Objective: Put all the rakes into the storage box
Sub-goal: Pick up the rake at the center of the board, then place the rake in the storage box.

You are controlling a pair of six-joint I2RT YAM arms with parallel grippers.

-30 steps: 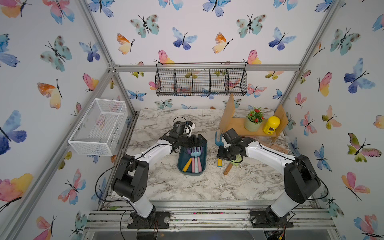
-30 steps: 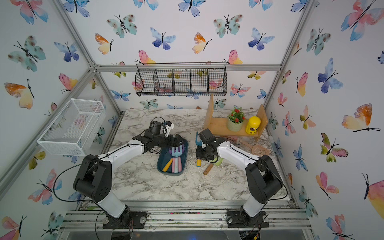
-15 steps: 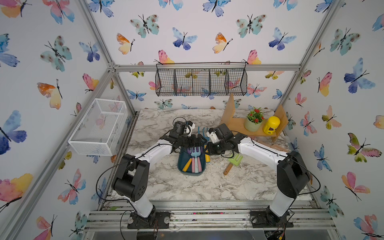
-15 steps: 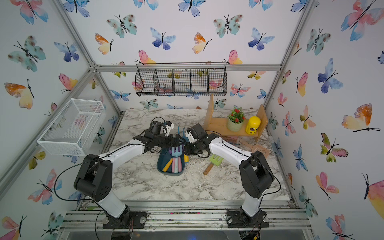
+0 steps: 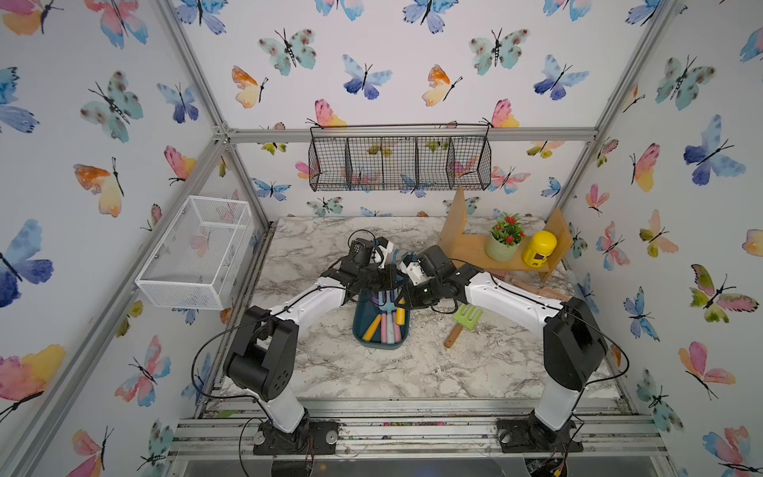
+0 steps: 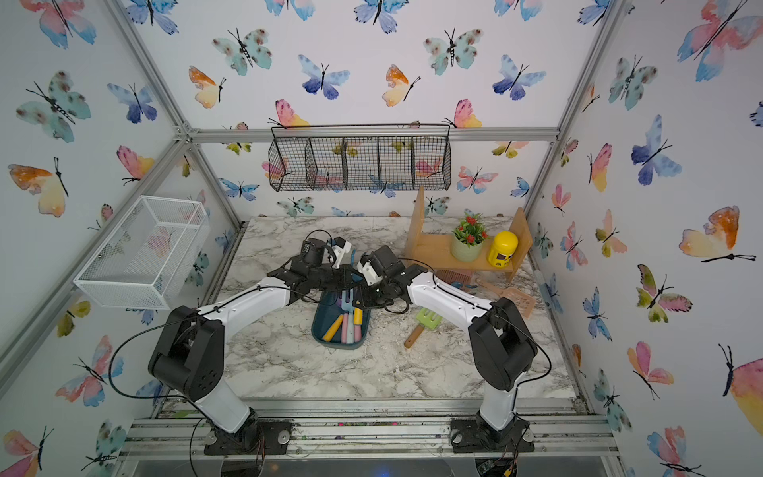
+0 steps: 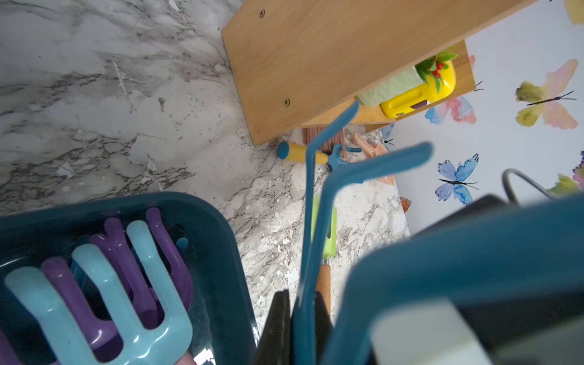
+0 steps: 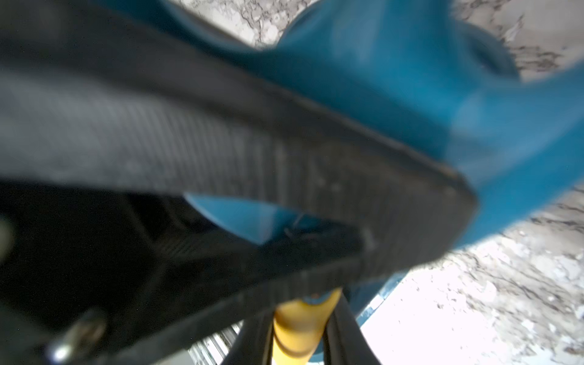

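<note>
The rake has a dark teal head (image 7: 379,164) and a yellow handle (image 8: 300,325). It hangs upright over the far end of the storage box (image 5: 359,326), held from both sides. My left gripper (image 7: 300,316) is shut on one thin teal tine. My right gripper (image 8: 300,338) is shut on the yellow handle, whose end (image 5: 399,316) points down into the box. In both top views the two grippers meet over the box, the left gripper (image 6: 351,274) beside the right gripper (image 6: 362,298). The dark teal box (image 7: 205,202) holds several toy tools.
A green fork with a wooden handle (image 5: 464,320) lies on the marble right of the box. A wooden shelf (image 5: 470,247) carries a potted plant (image 5: 503,239) and a yellow jar (image 5: 539,247). Another small teal tool (image 7: 336,158) lies by the shelf's foot.
My right arm has carried the rake leftward from the table to above the box's far end. My left gripper, open before, has closed on a tine.
</note>
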